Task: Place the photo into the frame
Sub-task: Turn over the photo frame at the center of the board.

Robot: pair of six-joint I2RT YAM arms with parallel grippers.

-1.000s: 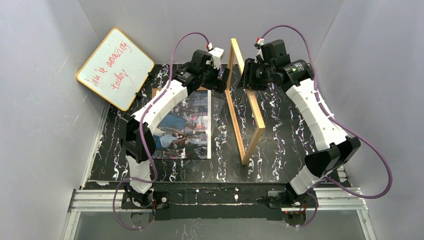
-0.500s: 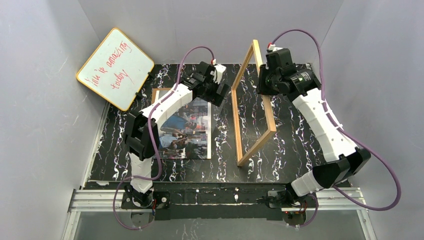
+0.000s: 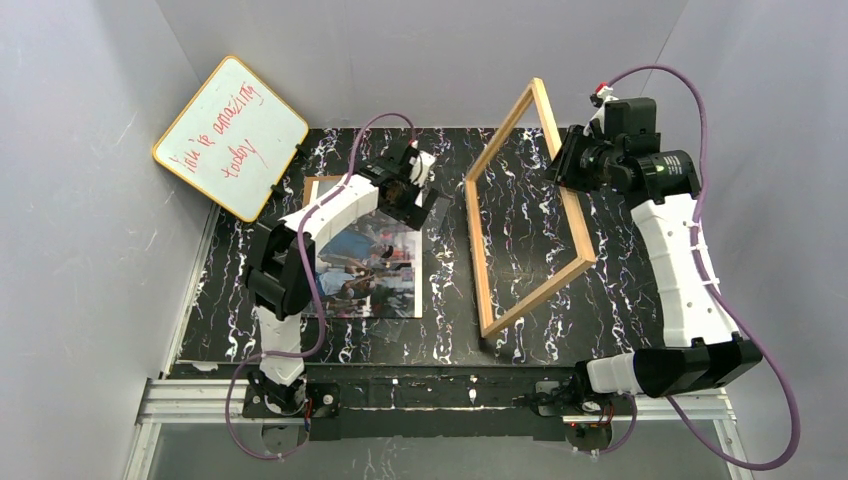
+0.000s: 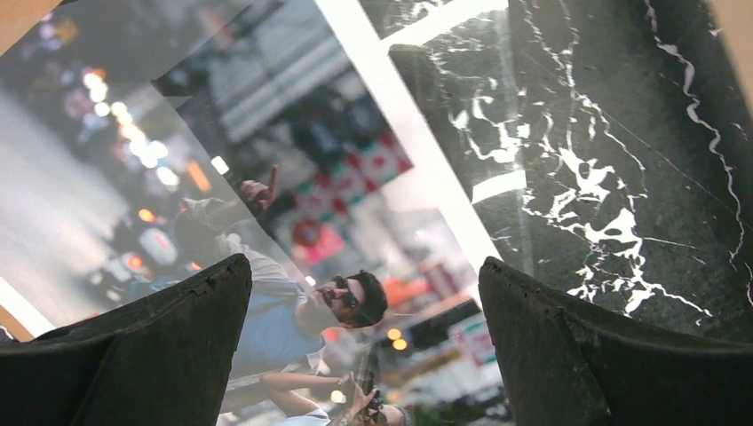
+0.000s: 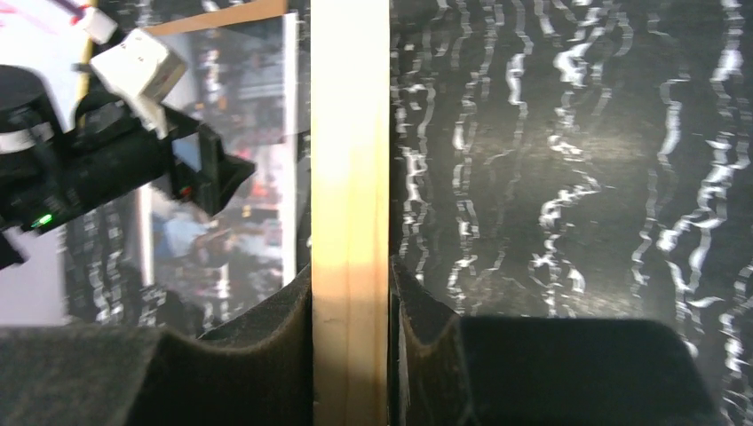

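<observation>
The frame stands tipped with its near-left rail on the table; it looks stiff and light (the pane is likely fragile). Just left of it the photo lies flat, face up. It is thin and glossy, probably limp and slippery, and best lifted by its far right corner. The left gripper hovers there, jaws wide and empty. Farthest, the right gripper pinches the frame's raised rail.

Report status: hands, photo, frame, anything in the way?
Right hand shut on thin light-wood rectangular frame, held tilted. Left hand open above glossy rectangular photo, lying flat. Left arm over photo; nothing else blocking.
</observation>
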